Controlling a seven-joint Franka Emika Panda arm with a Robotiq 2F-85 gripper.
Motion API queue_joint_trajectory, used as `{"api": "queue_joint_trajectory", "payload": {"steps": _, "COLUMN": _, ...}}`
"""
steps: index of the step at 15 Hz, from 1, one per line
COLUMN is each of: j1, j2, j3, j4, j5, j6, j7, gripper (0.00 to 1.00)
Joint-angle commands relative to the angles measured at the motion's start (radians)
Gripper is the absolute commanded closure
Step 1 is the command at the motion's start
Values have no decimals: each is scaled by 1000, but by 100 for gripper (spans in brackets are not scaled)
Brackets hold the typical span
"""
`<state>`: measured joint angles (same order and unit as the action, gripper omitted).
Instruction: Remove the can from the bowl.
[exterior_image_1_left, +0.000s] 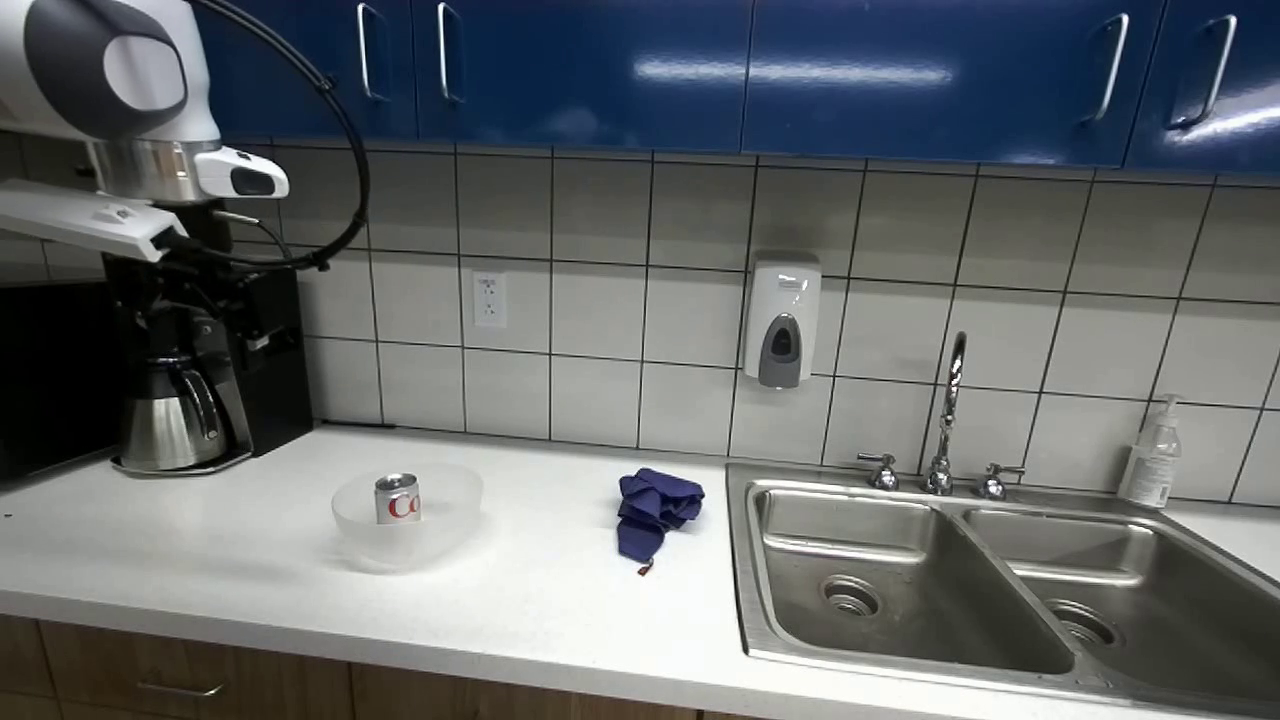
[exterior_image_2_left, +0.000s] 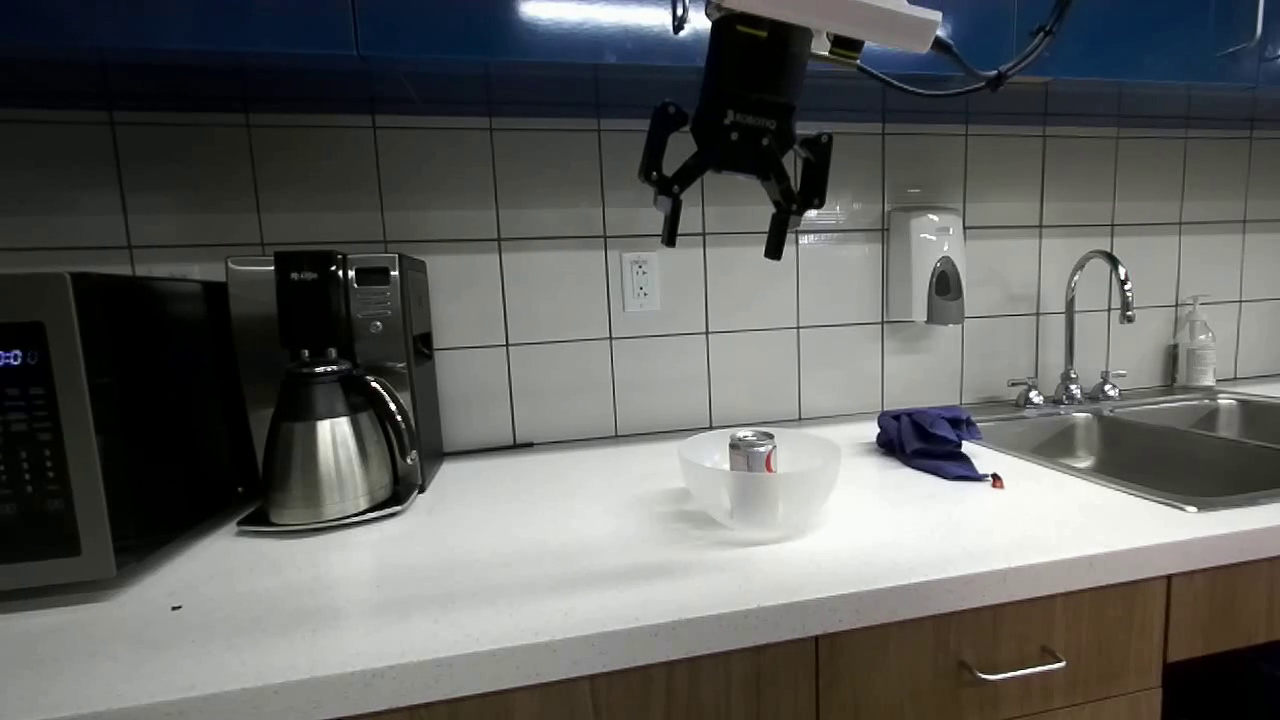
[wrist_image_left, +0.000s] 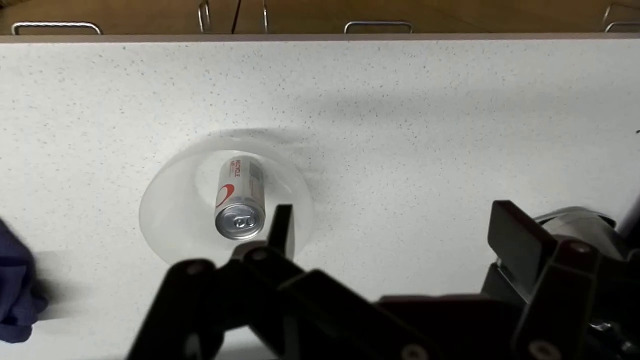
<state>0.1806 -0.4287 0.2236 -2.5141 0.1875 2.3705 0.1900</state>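
The can, silver-grey with red lettering, stands upright inside the bowl in both exterior views. It also shows left of centre in the wrist view. The translucent whitish bowl sits on the white counter; its lower part in the wrist view is partly covered by a finger. My gripper hangs well above the bowl, fingers wide apart with nothing between them. In the wrist view the gripper has its left finger over the bowl's right side, right of the can.
A steel coffee pot in its coffee maker and a microwave stand on the counter. A purple cloth lies between bowl and steel sink. A tiled wall and blue cabinets are behind and above.
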Motion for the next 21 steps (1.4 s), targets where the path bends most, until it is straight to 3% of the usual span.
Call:
{"api": "queue_joint_trajectory", "payload": {"steps": 1, "j1": 5, "j2": 25, "j3": -21, "j4": -4, "j5": -16, "j6": 12, "j7": -45, "gripper": 0}}
{"api": "queue_joint_trajectory", "payload": {"steps": 7, "j1": -9, "j2": 93, "j3": -54, "j4": 1, "j5": -56, "j6": 52, "j7": -111, "gripper": 0}}
{"api": "queue_joint_trajectory", "payload": {"steps": 21, "j1": -38, "j2": 382, "j3": -108, "j4": 54, "j5": -149, "j6": 314, "j7": -200, "gripper": 0}}
